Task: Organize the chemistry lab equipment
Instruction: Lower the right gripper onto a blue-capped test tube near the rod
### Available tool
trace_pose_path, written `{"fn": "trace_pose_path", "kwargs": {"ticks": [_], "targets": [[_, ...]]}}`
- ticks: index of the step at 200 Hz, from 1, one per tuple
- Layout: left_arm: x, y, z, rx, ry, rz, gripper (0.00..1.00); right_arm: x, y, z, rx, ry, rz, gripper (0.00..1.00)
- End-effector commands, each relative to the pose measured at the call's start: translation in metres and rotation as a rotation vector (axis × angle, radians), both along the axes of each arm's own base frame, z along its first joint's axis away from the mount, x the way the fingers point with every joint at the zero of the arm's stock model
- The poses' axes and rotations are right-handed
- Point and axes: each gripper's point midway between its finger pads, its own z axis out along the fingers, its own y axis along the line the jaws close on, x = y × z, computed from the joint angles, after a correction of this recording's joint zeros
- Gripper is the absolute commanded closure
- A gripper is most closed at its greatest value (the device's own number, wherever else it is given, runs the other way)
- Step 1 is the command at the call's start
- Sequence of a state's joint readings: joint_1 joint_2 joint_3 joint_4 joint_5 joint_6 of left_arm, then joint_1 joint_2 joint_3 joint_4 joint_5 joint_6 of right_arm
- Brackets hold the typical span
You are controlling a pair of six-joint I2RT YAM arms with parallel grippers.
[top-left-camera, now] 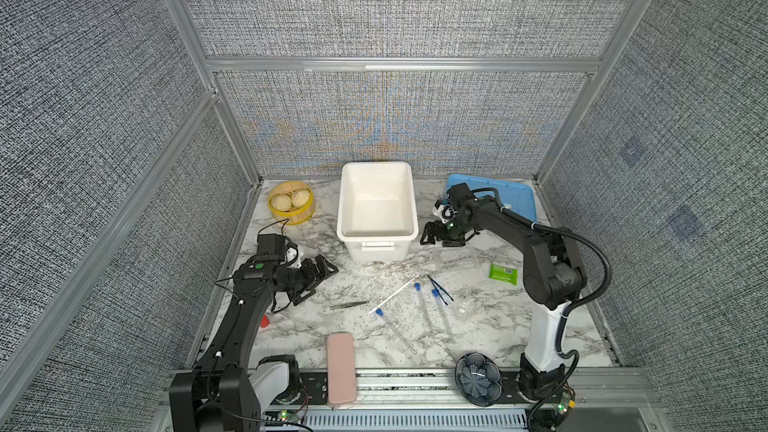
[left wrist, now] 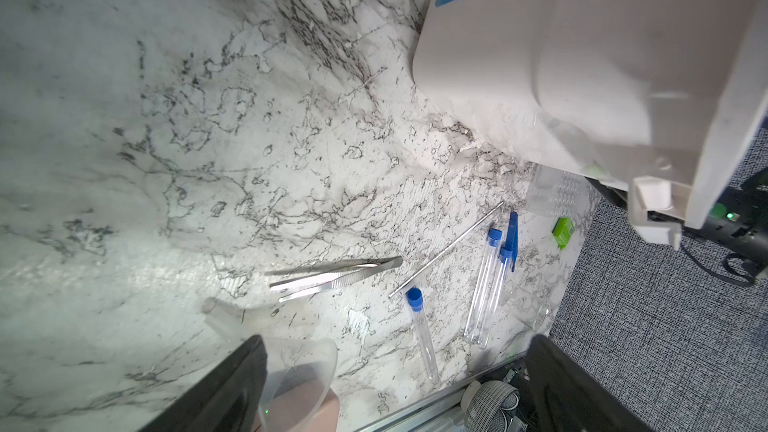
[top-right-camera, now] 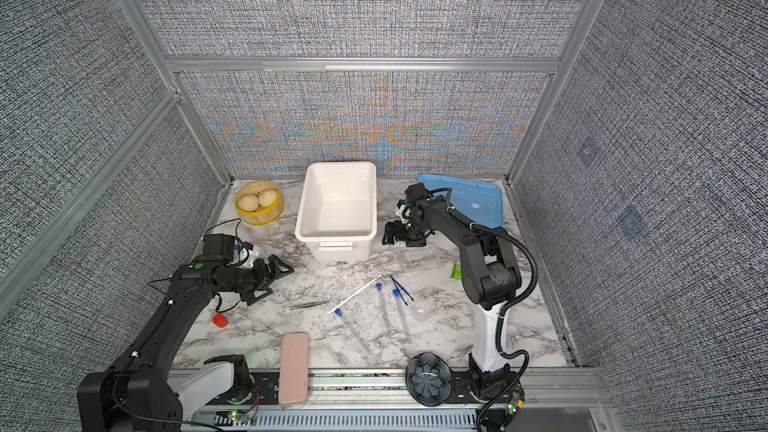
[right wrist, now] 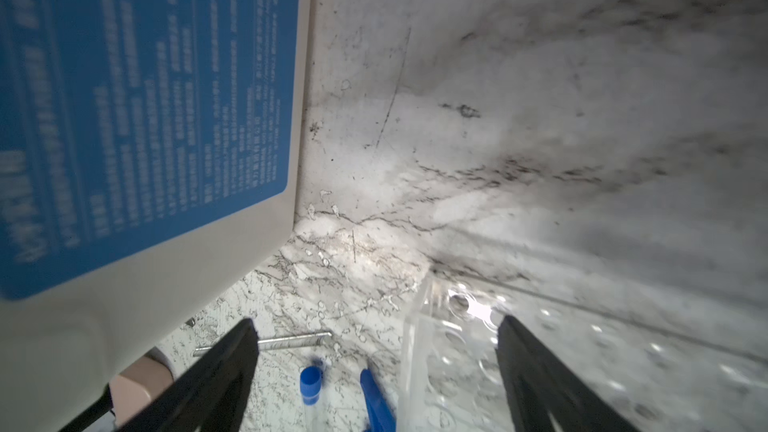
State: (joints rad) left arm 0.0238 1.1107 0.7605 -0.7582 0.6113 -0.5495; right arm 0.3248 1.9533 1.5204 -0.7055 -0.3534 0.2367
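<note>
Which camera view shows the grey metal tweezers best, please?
The left wrist view: the grey metal tweezers lie large and sharp there. Both top views show the tweezers only as a thin sliver; the right wrist view misses them.

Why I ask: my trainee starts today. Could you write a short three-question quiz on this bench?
1. How many blue-capped tubes lie on the table?
2. True or false: one of those tubes lies inside the white bin.
3. Which lies nearest the left gripper? A metal tweezers; B green packet; C blue lid.
Key: 1 three; 2 false; 3 A.
</note>
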Motion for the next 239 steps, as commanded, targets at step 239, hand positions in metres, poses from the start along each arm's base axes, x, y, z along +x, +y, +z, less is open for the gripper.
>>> {"fn": "trace_pose_path", "kwargs": {"ticks": [239], "targets": [[0.006, 0.007, 0.013, 0.067, -0.105, -0.031, 0.01, -0.141, 0.074, -0.052, -0.174, -0.135, 0.157, 0.50]]}}
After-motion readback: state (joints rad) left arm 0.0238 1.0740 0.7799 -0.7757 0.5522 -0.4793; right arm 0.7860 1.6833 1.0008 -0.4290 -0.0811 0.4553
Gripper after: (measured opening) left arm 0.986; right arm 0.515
